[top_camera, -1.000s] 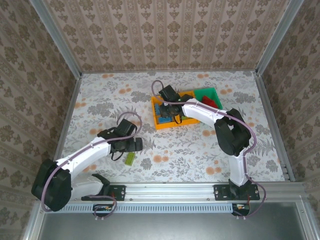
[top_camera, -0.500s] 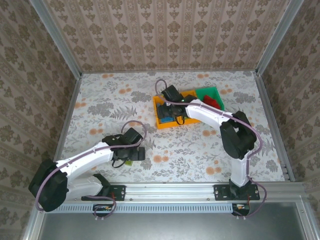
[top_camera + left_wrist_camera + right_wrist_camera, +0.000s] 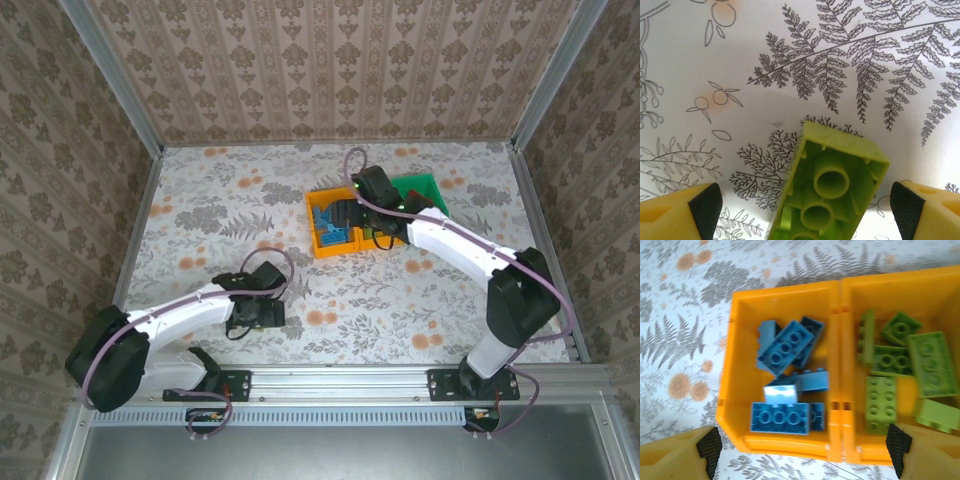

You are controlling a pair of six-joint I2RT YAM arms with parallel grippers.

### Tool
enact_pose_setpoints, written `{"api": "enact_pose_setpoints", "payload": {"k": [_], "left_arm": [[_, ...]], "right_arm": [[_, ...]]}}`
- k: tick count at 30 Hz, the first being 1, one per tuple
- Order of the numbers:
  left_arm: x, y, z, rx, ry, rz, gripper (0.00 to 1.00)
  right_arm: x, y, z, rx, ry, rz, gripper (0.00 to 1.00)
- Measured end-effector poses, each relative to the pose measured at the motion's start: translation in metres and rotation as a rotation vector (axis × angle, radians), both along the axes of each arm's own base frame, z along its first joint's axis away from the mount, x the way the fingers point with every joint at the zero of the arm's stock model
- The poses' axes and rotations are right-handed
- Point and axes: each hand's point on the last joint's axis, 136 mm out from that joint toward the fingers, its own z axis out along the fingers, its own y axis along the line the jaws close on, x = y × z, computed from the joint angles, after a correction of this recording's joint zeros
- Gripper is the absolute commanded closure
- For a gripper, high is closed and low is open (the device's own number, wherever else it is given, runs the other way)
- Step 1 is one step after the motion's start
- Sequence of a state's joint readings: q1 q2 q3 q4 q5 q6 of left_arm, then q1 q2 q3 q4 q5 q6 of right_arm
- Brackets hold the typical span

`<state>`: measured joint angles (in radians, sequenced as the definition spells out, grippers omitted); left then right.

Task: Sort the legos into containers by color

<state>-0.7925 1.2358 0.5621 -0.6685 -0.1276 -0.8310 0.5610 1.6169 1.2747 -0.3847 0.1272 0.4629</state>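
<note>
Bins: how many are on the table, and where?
3, joined in a row: left orange bin with blue bricks, middle orange bin with green bricks, then green bin on the right; the last two sit partly under the right arm.

Overhead: left arm [image 3: 180, 308] at 7 o'clock and right arm [image 3: 450, 243] at 4 o'clock, both with white rounded shells between bulky black joints [image 3: 103, 362], each on a black base [image 3: 215, 380]. A mauve cable [image 3: 268, 251] runs along each arm, looping loose near the wrist. Wrist views: left gripper [image 3: 805, 200] and right gripper [image 3: 804, 445] have blocky yellow-orange fingers [image 3: 665, 215] at 7 and 5 o'clock, each faced with a black textured pad [image 3: 707, 206].
</note>
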Motion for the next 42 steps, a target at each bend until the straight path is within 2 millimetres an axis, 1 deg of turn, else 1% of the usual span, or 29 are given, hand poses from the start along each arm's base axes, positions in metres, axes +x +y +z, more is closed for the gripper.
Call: {"api": "enact_pose_setpoints", "payload": {"k": [4, 7, 10, 13, 16, 22, 24, 25, 27, 31, 36, 42], "left_arm": [[0.002, -0.004, -0.003, -0.008, 0.003, 0.000, 0.26], [0.003, -0.006, -0.003, -0.014, 0.002, -0.001, 0.38], [0.005, -0.008, -0.003, -0.018, -0.002, -0.005, 0.51], [0.008, -0.011, -0.003, -0.019, -0.006, -0.015, 0.61], [0.009, -0.012, -0.002, -0.017, -0.004, -0.023, 0.65], [0.011, -0.014, -0.001, -0.019, -0.002, -0.024, 0.66], [0.014, -0.019, 0.000, -0.027, -0.003, -0.026, 0.66], [0.017, -0.024, 0.001, -0.039, -0.008, -0.030, 0.65], [0.027, -0.040, 0.005, -0.083, -0.021, -0.052, 0.65], [0.051, -0.074, 0.024, -0.162, -0.064, -0.108, 0.64], [0.085, -0.114, 0.057, -0.231, -0.142, -0.188, 0.64], [0.129, -0.164, 0.099, -0.316, -0.252, -0.272, 0.63]], "right_arm": [[-0.006, -0.041, -0.001, 0.001, -0.005, -0.092, 0.09], [-0.010, -0.071, -0.004, 0.005, -0.003, -0.162, 0.08], [-0.015, -0.096, -0.009, -0.002, 0.004, -0.219, 0.08], [-0.026, -0.114, -0.016, -0.014, 0.012, -0.255, 0.07], [-0.038, -0.131, -0.023, -0.020, 0.018, -0.288, 0.06], [-0.060, -0.160, -0.040, -0.030, 0.041, -0.351, 0.05], [-0.066, -0.167, -0.046, -0.034, 0.050, -0.367, 0.05], [-0.069, -0.170, -0.048, -0.035, 0.053, -0.374, 0.04], [-0.074, -0.177, -0.052, -0.037, 0.058, -0.389, 0.04], [-0.081, -0.192, -0.055, -0.033, 0.054, -0.431, 0.04], [-0.091, -0.208, -0.056, -0.025, 0.041, -0.477, 0.03], [-0.096, -0.209, -0.065, -0.026, 0.066, -0.469, 0.03]]}}
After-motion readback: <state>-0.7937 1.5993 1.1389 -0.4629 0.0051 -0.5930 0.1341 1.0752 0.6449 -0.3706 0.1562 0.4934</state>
